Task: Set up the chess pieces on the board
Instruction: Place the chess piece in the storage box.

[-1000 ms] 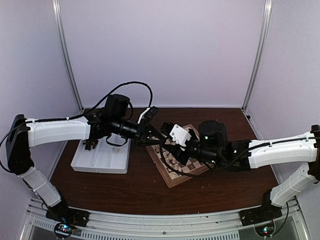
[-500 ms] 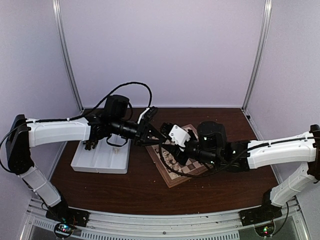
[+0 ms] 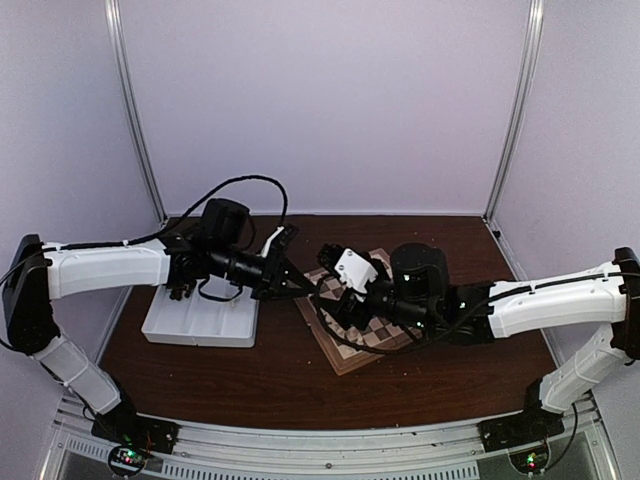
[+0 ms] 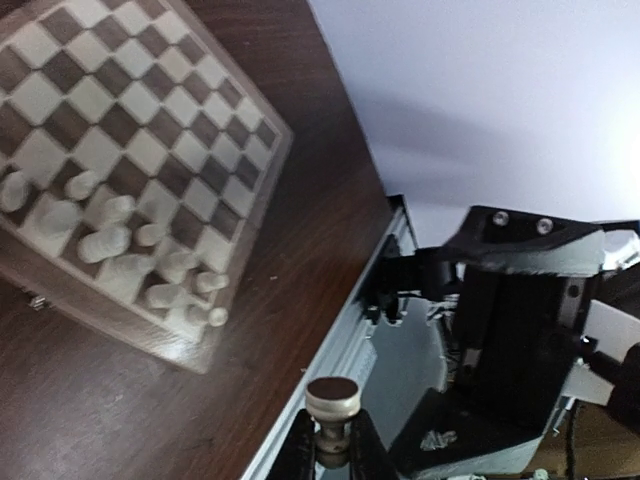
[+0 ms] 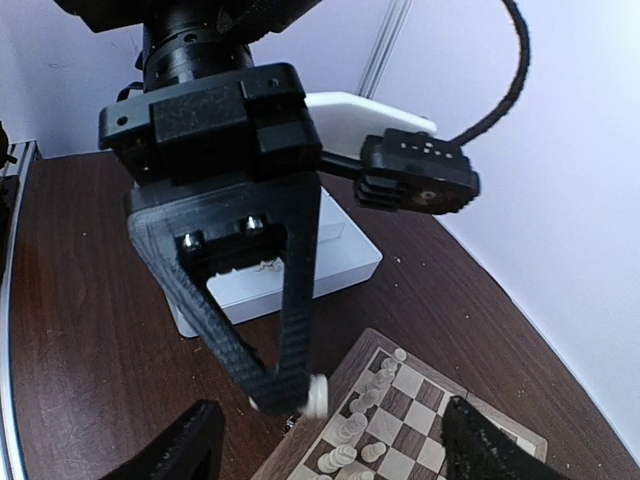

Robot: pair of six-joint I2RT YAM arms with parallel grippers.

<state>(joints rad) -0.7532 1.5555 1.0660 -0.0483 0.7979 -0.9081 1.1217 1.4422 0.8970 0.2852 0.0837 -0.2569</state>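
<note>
- The left claw (image 4: 332, 452) is closed on one cream piece (image 4: 333, 405), held in the air just beside the board (image 4: 150, 130).
- The right claw (image 5: 340, 445) stands wide over the board, facing the left one.
- Other cream pieces (image 4: 120, 250) stand grouped along one board edge.
- The board lies on the counter (image 3: 280, 380), near a white tray (image 3: 200, 322).

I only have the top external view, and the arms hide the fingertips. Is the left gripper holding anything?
Observer: Yes, the left gripper is shut on a cream piece.
Operator: And the right gripper?
Observer: The right gripper is open, holding nothing.
Operator: Any pieces already on the board?
Observer: Yes, cream pieces crowd along one edge of the board.
</note>
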